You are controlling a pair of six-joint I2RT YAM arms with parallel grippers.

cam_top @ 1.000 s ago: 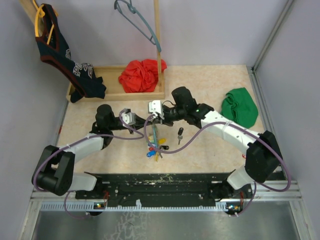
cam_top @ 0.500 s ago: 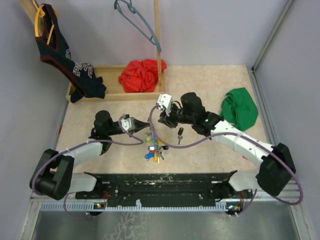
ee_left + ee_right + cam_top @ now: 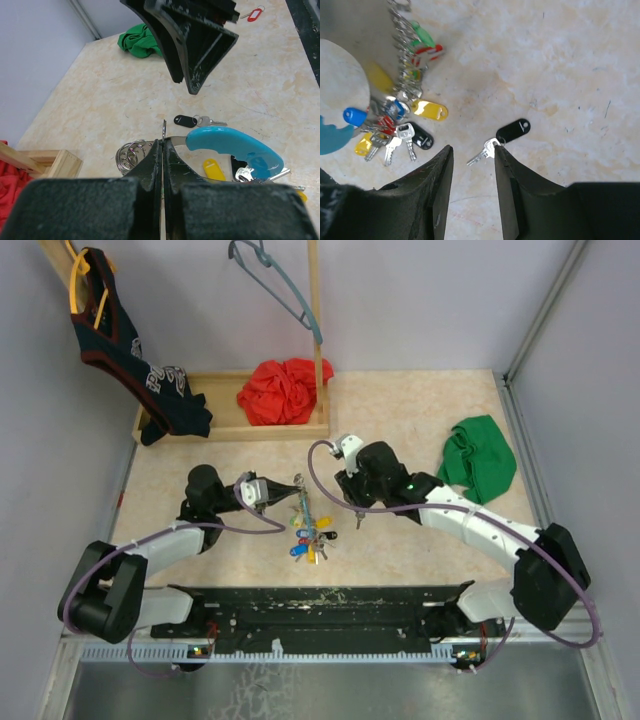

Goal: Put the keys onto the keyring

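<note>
Large grey keyring [image 3: 227, 145] with a light-blue section, standing on edge, with coloured-tag keys [image 3: 403, 133] bunched at its foot. One black-tagged key [image 3: 512, 131] lying flat nearby, apart.

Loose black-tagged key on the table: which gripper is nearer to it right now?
Right. The right gripper, open, hangs directly over the black-tagged key, which shows just beyond its fingertips. The left gripper sits off to the side, shut on the keyring.
</note>
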